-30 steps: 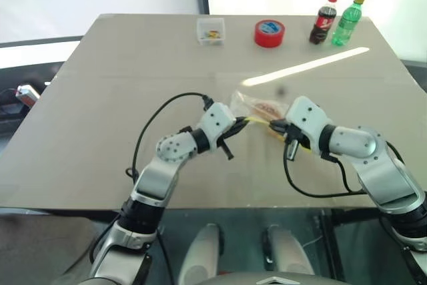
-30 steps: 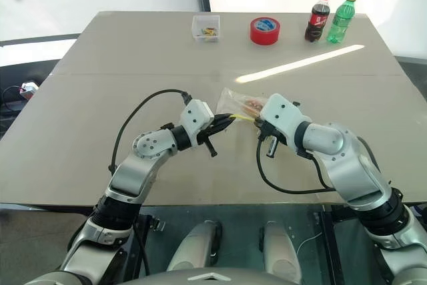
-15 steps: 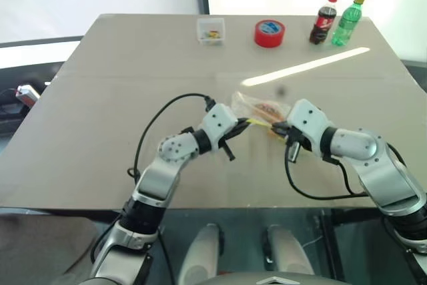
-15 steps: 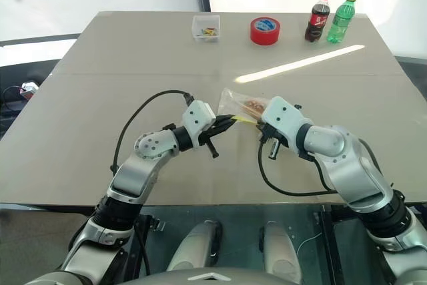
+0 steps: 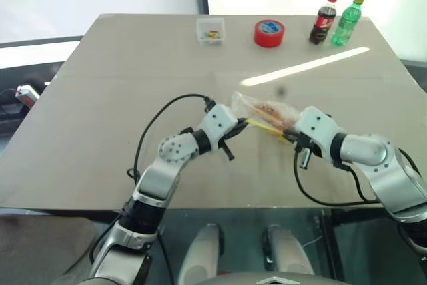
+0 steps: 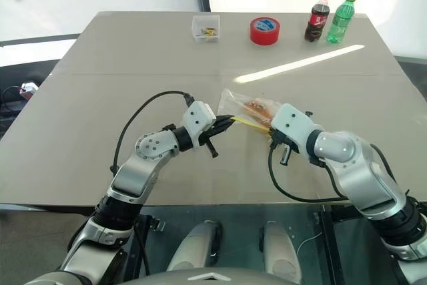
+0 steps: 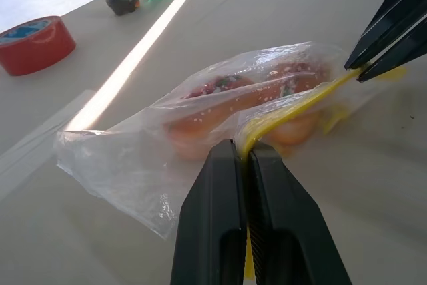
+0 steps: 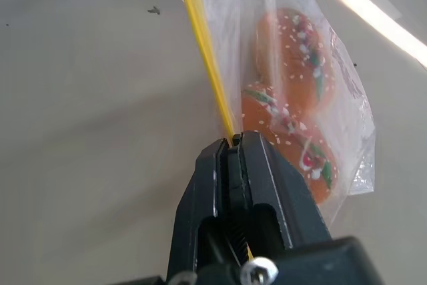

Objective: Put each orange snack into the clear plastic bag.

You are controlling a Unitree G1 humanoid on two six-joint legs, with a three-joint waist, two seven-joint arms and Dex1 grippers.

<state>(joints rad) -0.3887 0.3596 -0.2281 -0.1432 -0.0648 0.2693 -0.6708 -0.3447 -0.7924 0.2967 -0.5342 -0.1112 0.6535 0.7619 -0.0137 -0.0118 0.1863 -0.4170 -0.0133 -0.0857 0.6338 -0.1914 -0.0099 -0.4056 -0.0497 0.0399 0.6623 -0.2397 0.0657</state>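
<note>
Pincers (image 7: 243,158) (image 8: 233,148) pinch bag's (image 7: 133,158) yellow edge (image 8: 203,51); open tabletop (image 5: 120,85) surrounds.

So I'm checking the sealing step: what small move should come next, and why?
Probably slide the right end effector a little further along the yellow strip. Both orange snacks already sit inside the clear plastic bag, and the left end effector is shut on the strip's other end, holding it taut for pressing closed.

Clear plastic bag (image 7: 133,158) w/ yellow strip, two orange snacks (image 8: 293,78) inside (side by side)
</note>
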